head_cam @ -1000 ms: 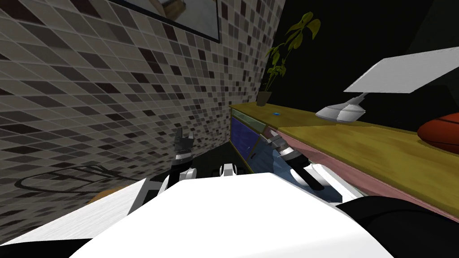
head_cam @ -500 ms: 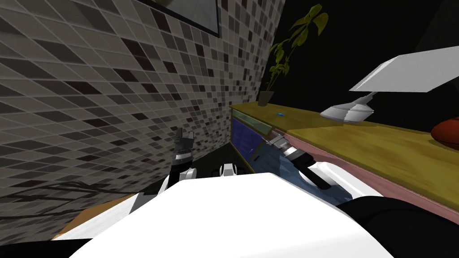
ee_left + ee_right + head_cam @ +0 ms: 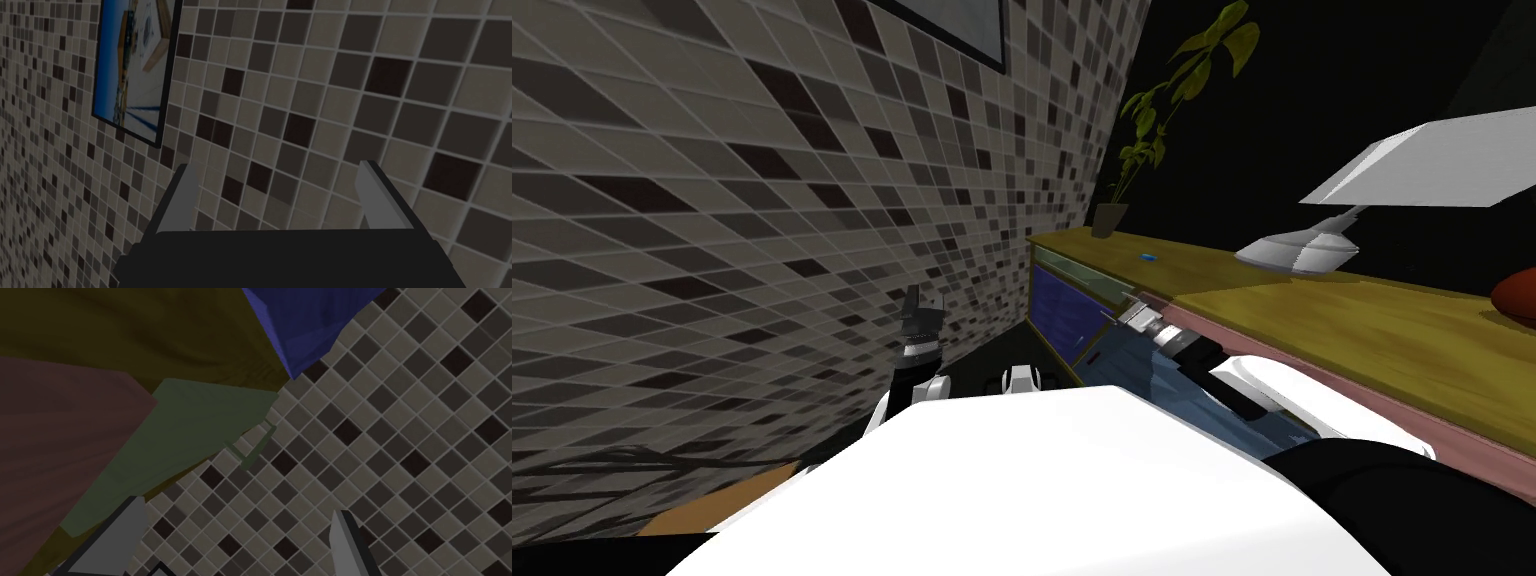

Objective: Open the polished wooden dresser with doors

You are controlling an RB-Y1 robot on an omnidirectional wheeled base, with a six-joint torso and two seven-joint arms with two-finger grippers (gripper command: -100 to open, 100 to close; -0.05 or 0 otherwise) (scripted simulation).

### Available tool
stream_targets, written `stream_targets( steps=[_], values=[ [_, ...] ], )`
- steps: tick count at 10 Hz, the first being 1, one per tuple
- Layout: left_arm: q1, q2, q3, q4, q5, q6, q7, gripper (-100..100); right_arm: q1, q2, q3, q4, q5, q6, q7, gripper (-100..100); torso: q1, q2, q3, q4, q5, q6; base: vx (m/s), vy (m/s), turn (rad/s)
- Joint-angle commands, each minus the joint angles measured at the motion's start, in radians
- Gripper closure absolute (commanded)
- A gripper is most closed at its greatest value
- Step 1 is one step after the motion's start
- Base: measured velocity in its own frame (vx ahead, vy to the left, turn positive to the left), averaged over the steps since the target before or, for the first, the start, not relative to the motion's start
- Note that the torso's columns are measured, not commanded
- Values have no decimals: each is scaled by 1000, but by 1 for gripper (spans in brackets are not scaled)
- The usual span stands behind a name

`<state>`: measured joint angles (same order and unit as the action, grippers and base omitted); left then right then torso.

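Home interior, living-room type. Wall (image 3: pixel 762 200) is covered in small grey, beige and dark mosaic tiles, with a black-framed picture (image 3: pixel 132 70) hung on it. Long dresser (image 3: pixel 1332 320) with yellowish wood top and blue door fronts stands against a black area. On its top: potted plant (image 3: pixel 1152 130), white table lamp (image 3: pixel 1362 200), orange ball (image 3: pixel 1512 295) at picture edge. Household furniture and decor.

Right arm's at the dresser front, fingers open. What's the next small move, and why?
Probably ease the right gripper forward to the bar handle on the green panel. Its fingers stand open with nothing between them, and the handle lies ahead of them, untouched. They would need to straddle the bar before closing.
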<state>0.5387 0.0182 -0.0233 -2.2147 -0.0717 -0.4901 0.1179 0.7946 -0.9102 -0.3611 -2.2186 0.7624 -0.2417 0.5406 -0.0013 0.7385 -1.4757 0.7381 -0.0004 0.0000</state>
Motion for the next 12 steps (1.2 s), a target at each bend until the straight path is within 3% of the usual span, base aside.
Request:
stream_targets(
  steps=[1,12],
  values=[
    [0,0,0,0,0,0,0,0,21,-67,-21,18,48,13,38,-100,2,-1,0,0,0,0,74,98,-54],
    [0,0,0,0,0,0,0,0,122,-380,-135,111,275,68,210,-100,2,-1,-1,0,1,0,77,105,-77]
  ],
)
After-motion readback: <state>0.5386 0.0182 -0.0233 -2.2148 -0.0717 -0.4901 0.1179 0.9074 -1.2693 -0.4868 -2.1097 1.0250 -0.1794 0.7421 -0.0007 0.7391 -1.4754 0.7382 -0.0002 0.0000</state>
